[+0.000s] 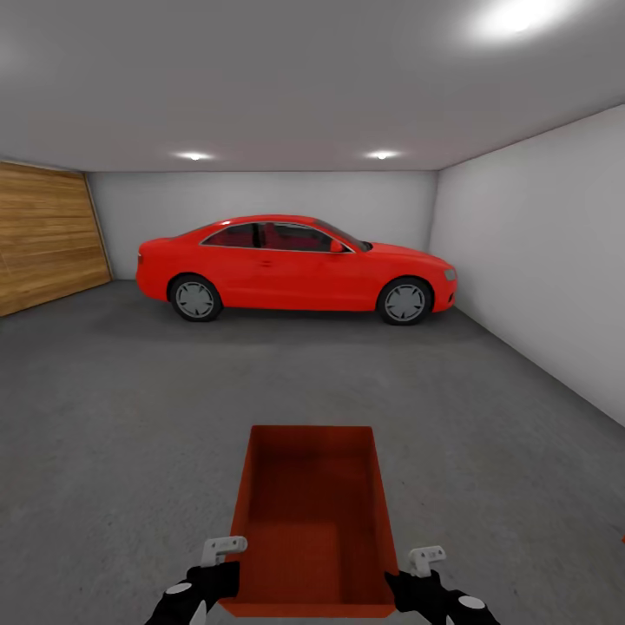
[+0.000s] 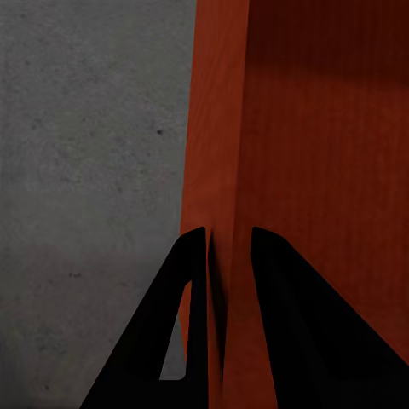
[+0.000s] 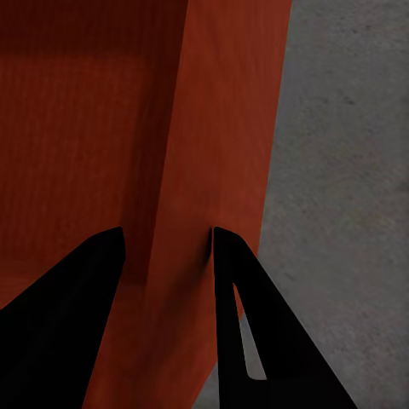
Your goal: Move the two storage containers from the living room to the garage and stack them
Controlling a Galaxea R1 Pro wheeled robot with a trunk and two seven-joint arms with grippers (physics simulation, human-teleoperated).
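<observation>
You face the garage (image 1: 260, 113), its grey floor (image 1: 113, 408) running to a red car (image 1: 295, 265) by the far wall. An open container (image 1: 312, 521) sits between your arms above that floor. Your left fingers (image 2: 192, 281) pinch its left wall, one inside, one outside; your right fingers (image 3: 226, 273) clamp the right wall likewise.

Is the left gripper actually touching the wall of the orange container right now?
Touching. In the left wrist view, the left gripper has a finger on each side of the storage container wall, pressed against it with no gap showing.
</observation>
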